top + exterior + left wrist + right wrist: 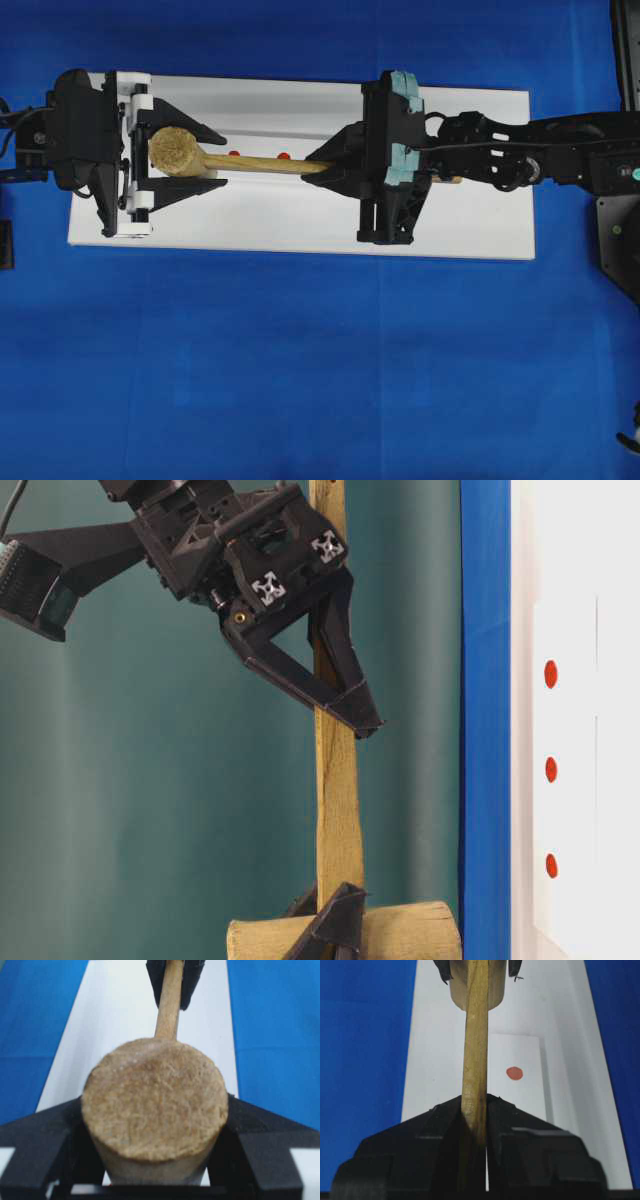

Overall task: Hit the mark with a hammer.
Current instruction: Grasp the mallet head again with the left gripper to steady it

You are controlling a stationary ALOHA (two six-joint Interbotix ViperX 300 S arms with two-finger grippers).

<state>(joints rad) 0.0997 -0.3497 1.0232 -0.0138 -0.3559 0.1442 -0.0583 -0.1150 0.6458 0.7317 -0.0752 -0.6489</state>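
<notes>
Across the middle of the overhead view lies the light wooden hammer (240, 160) with thick cylindrical head, above the white flat board (300, 225). The left gripper (185, 152) is clenched around the head, and the right gripper (335, 165) is clamped on the slim squared handle. The wood looks stiff and rather light, with the head heavier; I judge a hold far back on the handle swings best. Which red dot (514, 1073) is the mark, I cannot tell.
</notes>
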